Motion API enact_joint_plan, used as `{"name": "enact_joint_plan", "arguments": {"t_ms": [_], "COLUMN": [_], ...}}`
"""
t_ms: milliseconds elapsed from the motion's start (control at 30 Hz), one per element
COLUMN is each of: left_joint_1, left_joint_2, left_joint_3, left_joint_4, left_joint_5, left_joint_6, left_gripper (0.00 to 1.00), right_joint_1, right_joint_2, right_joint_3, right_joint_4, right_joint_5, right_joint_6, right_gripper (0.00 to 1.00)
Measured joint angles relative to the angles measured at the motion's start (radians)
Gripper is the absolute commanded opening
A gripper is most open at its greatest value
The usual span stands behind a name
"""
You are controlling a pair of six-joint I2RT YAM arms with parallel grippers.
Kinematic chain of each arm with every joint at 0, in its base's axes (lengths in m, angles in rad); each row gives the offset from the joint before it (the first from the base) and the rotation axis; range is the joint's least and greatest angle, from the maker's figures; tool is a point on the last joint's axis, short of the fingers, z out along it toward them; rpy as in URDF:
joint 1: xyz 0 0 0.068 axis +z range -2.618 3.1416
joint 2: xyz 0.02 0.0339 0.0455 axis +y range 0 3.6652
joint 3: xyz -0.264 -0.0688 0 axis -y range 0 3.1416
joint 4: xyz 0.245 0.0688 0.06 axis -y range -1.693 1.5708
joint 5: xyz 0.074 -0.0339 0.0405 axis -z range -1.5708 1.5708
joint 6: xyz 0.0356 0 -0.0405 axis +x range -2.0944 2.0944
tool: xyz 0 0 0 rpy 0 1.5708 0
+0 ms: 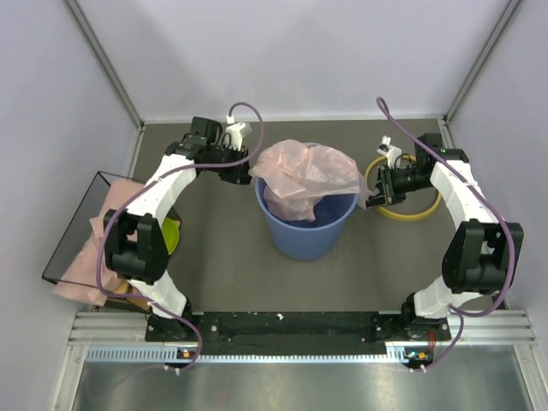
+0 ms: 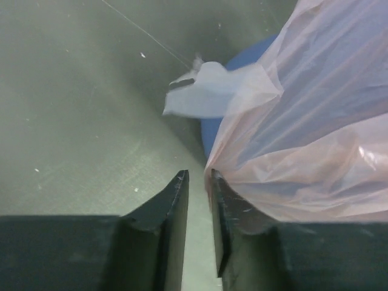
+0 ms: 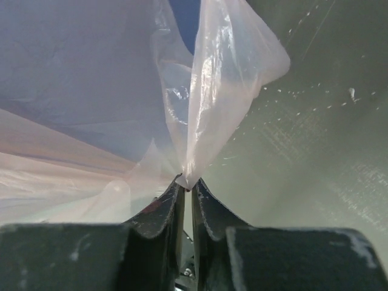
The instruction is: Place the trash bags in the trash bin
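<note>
A pale pink trash bag (image 1: 306, 169) lies crumpled over the mouth of the blue trash bin (image 1: 304, 235) in the middle of the table. My right gripper (image 1: 371, 196) is at the bin's right side. In the right wrist view it (image 3: 187, 182) is shut on a twisted corner of the trash bag (image 3: 206, 91), with the bin's blue wall (image 3: 182, 15) behind. My left gripper (image 1: 244, 171) is at the bin's upper left. Its jaws (image 2: 199, 174) stand slightly apart with nothing between them, and the bag (image 2: 315, 121) rests against the outside of the right finger (image 2: 225, 206). Part of the bin (image 2: 212, 130) shows below the bag.
A yellow ring (image 1: 411, 214) lies flat on the table behind my right gripper. At the left, more pink bags (image 1: 81, 265) lie over a black tray (image 1: 73, 223), and a green bowl (image 1: 172, 233) sits beside the left arm. Grey walls close in the table.
</note>
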Motion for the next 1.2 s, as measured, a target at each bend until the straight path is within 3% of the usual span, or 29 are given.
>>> {"name": "enact_joint_plan", "arguments": {"t_ms": [33,100,200,333,400,533,633,733,900,1000,1033,1133,1167,1200], "left_joint_1": [0.008,0.042,0.125,0.217,0.212,0.064,-0.142,-0.275,-0.369,-0.394,-0.398,-0.407,-0.409,-0.409], "left_joint_2": [-0.002,-0.018,-0.082,-0.226,-0.295,-0.365,-0.370,-0.345,-0.249,-0.227,-0.225,-0.224,-0.223,-0.221], "left_joint_3": [0.000,0.001,0.011,0.064,0.107,0.255,0.309,0.311,0.312,0.291,0.287,0.287,0.294,0.306], "left_joint_4": [-0.002,-0.005,-0.003,0.025,0.026,-0.036,-0.104,-0.172,-0.251,-0.264,-0.273,-0.306,-0.323,-0.344], "left_joint_5": [0.020,0.056,0.093,0.148,0.199,0.267,0.249,0.162,-0.009,-0.104,-0.126,-0.183,-0.192,-0.195], "left_joint_6": [-0.003,-0.010,-0.004,0.100,0.173,0.374,0.516,0.609,0.666,0.663,0.657,0.644,0.645,0.647], "left_gripper": [0.56,0.64,0.67,0.68,0.68,0.72,0.75,0.82,0.86,0.70,0.49,0.22,0.09,0.04], "right_joint_1": [0.000,-0.005,-0.029,-0.110,-0.138,-0.164,-0.164,-0.156,-0.137,-0.115,-0.101,-0.039,-0.021,-0.003], "right_joint_2": [-0.002,-0.007,-0.024,-0.068,-0.083,-0.083,-0.049,0.003,0.125,0.179,0.192,0.219,0.226,0.233], "right_joint_3": [0.002,0.011,0.033,0.067,0.085,0.134,0.195,0.247,0.309,0.310,0.310,0.310,0.310,0.310], "right_joint_4": [-0.018,-0.070,-0.129,-0.210,-0.243,-0.283,-0.261,-0.178,-0.070,-0.038,-0.032,-0.013,-0.008,-0.005], "right_joint_5": [0.000,0.000,-0.005,-0.025,-0.036,-0.066,-0.082,-0.072,-0.040,-0.020,-0.012,-0.008,-0.012,-0.016], "right_joint_6": [-0.014,-0.042,-0.068,-0.114,-0.134,-0.153,-0.128,-0.060,0.035,0.055,0.054,0.053,0.053,0.053], "right_gripper": [0.30,0.50,0.69,0.80,0.89,0.95,0.95,0.95,0.96,0.98,0.98,0.98,0.98,0.97]}}
